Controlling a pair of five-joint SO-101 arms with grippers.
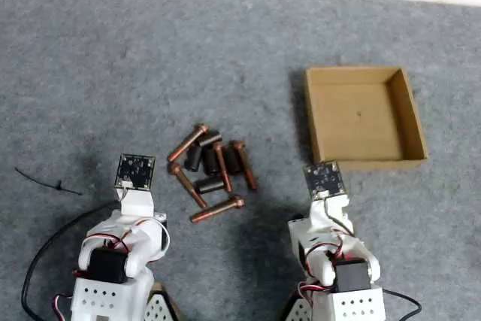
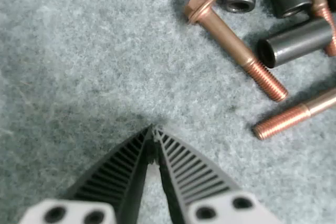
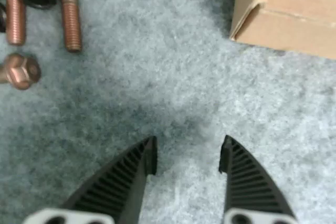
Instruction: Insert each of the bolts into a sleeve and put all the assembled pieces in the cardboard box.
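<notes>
Copper-coloured metal bolts with flanged hex heads, about five, are mixed with short dark grey metal tube sleeves in one loose pile near the middle of the grey felt-like surface, a bit toward its near edge. None looks sleeved yet.

Handling, as a judgement:
- Both kinds are rigid metal, dense for their size, not fragile.
- They are round and smooth, so likely to roll on the felt and to slip or twist in the pads.
- Take a bolt across the plain shank just under the head, leaving the thread free.
- Take a sleeve across its middle, leaving the bore open.

The pile is crowded, with bolts touching and crossing sleeves. The bolt on the near side lies slightly apart from the rest and is probably the easiest first pick.

The left gripper has its fingers pressed together and holds nothing. Its tips are over bare felt just beside the pile's left side, near one bolt and an open-ended sleeve.

The right gripper has its fingers spread and nothing between them. It is over the felt between the pile and the near left corner of the box.

The shallow brown cardboard box sits toward the right edge, well apart from the pile. Its raised walls mean a piece must go over the rim.

A thin black cable tie lies near the left edge and a black cable at the near left corner, both away from the work.
</notes>
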